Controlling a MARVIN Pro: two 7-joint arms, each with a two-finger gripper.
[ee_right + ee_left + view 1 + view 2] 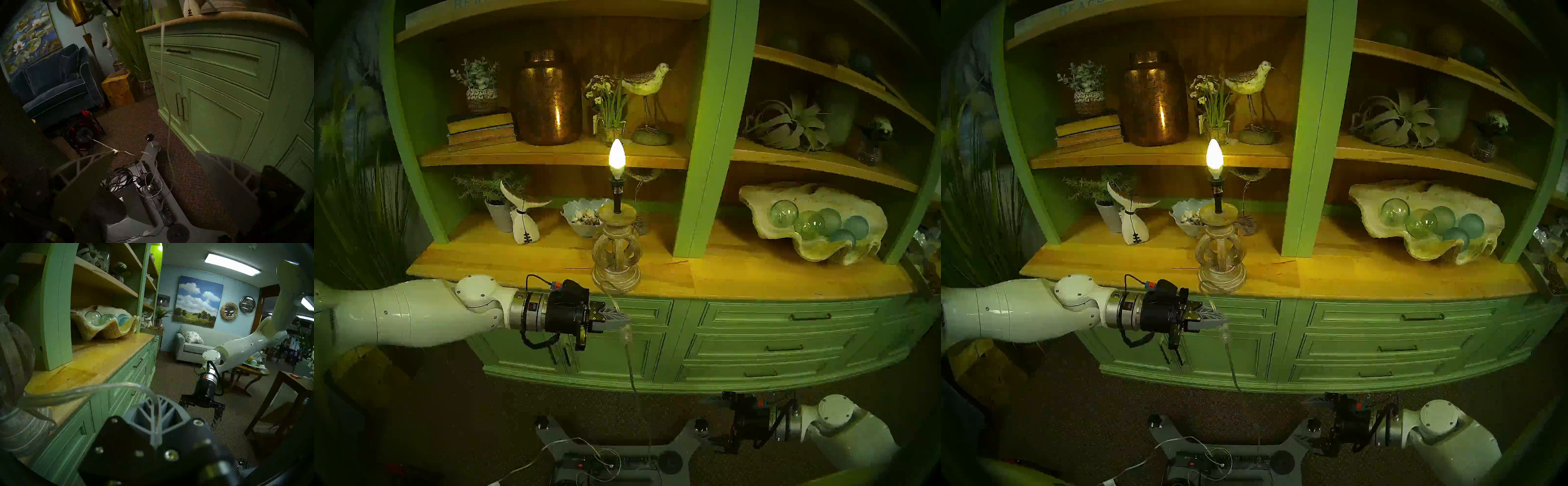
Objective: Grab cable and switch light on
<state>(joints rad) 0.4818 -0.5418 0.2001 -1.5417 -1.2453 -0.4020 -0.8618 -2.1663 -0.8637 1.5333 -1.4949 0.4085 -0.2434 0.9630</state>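
The left pincer (621,317) is pressed together on the cable (631,366), pinching the clear cord just in front of the green cabinet (755,339), a little below the edge of the wooden table (755,275) top. In the left wrist view the cable (95,389) arches from the foot of the lamp over the table edge and down between the closed grey fingers (147,414). Directly under the grip hangs the small clear inline switch (625,334), and from it the cord drops limp toward the floor, ending near the black power strip (605,463) on the robot's base.

The light (617,156) stands at the front edge of the table, just above and beside the left pincer; its candle-shaped bulb glows bright on a thin black stem above the carved whitewashed base (616,254).

The right pincer (153,178) is spread wide and holds nothing, low near the floor and well apart from the cable grip. In its own view the cable (164,84) hangs down past the cabinet doors between the two fingers' tips, touching neither.
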